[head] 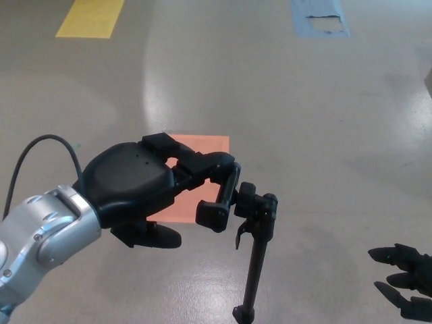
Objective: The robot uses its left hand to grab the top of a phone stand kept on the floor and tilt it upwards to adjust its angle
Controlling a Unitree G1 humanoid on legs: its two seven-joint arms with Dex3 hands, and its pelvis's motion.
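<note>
Left hand (158, 192) at centre-left, fingers (219, 192) curled forward and down, fingertip pads just beside the clamp head of the phone stand (254, 236). Contact between pads and clamp head not resolvable from the head view; apparently touching or a hair apart, with no closed hold visible. Hand half-curled, neither spread wide nor shut on anything; thumb (152, 235) extended low under the palm, apart from the stand.

Phone stand immediately off the fingertips, on the side away from the wrist: slim black pole upright with a slight lean, clamp head level with the fingertips, base below the hand at the lower edge of the picture, on the grey floor (304, 121). Orange floor patch (202, 177) beyond and beneath the hand, partly hidden by it.

Right hand (405, 277) far off past the stand, low at the picture's corner, fingers apart, holding nothing.

Step in hand, as judged: fingers already at the top of the stand, tilt not yet made. Next move calls for rotating the clamp head upward about its hinge with the pole kept upright; risk of toppling the light stand if pushed sideways.
</note>
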